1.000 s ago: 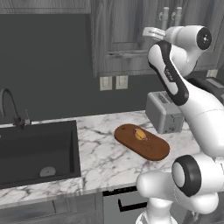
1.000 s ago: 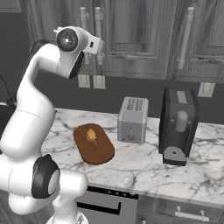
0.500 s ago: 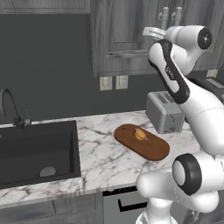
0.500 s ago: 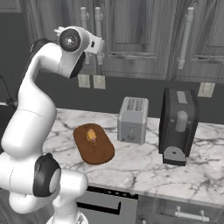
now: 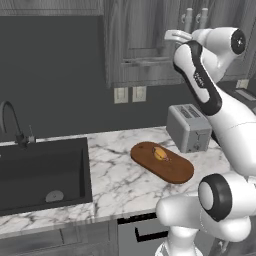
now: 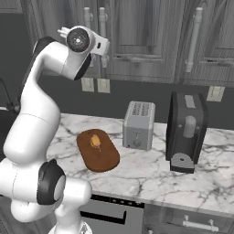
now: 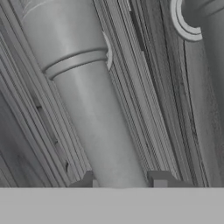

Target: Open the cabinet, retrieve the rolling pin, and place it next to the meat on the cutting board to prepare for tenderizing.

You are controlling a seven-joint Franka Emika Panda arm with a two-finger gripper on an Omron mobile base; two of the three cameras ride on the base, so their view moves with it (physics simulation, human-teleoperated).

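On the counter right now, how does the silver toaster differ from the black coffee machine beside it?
The silver toaster is pale and low, while the black coffee machine is dark and clearly taller. The toaster has slots on top; the coffee machine has a grey cylinder on its front. The toaster is nearer the reddish-brown oval cutting board. Both stand upright on the marble counter.

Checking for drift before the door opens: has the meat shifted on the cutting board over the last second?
No. In the left base view the meat sits at the same spot on the cutting board, toward its end nearer the sink, as before.
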